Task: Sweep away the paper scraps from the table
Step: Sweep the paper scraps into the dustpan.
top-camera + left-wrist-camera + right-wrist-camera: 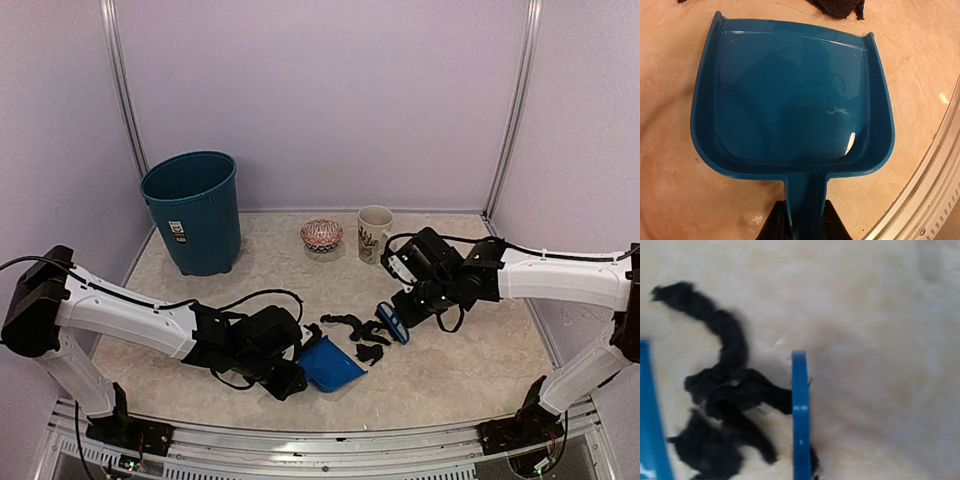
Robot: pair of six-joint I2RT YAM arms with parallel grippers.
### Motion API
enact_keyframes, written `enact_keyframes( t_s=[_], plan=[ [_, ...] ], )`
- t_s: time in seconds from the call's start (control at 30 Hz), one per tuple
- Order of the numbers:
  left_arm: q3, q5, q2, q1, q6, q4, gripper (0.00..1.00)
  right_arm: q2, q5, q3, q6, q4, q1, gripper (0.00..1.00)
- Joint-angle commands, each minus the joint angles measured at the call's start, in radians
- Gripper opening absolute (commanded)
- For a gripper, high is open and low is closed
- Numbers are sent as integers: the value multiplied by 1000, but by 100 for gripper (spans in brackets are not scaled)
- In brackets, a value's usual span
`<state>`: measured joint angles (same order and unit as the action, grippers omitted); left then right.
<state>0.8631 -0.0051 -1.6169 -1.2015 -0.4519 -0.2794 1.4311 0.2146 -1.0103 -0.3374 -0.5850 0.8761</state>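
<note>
Beige mottled table [460, 370], teal bin [195, 215], patterned bowl [321, 235], mug [374, 233], dark paper scraps [369, 351]

Bin [192, 210] at back left of table [450, 370], bowl [321, 235] and mug [374, 233] side by side at back centre, bowl on the left, dustpan [330, 365] near front centre, scraps [362, 332] between its mouth and brush [392, 323], brush against their right side

A lab cell: plain walls [320, 100], metal-framed table [470, 365].
</note>
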Motion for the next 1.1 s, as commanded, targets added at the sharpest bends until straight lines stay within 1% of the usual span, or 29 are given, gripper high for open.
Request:
enact_keyframes(
  t_s=[0.0,0.3,0.5,0.63,0.8,0.93,1.07],
  plan=[
    [31,18,-46,-7,27,27,0,48,-7,-51,-18,-7,55,0],
    [46,14,-90,-5,25,50,0,101,-30,-133,-38,-55,163,0],
    [33,13,-97,-3,19,63,0,96,-21,-194,-55,-108,217,0],
    [2,6,-79,2,3,74,0,77,54,-227,-57,-147,218,0],
    [-50,-5,-33,2,-33,82,0,105,226,-295,-19,-209,215,0],
    [-84,-21,3,2,-71,78,0,144,286,-320,59,-165,188,0],
    [-119,-37,40,4,-108,75,0,190,268,-318,153,-68,145,0]
  ],
)
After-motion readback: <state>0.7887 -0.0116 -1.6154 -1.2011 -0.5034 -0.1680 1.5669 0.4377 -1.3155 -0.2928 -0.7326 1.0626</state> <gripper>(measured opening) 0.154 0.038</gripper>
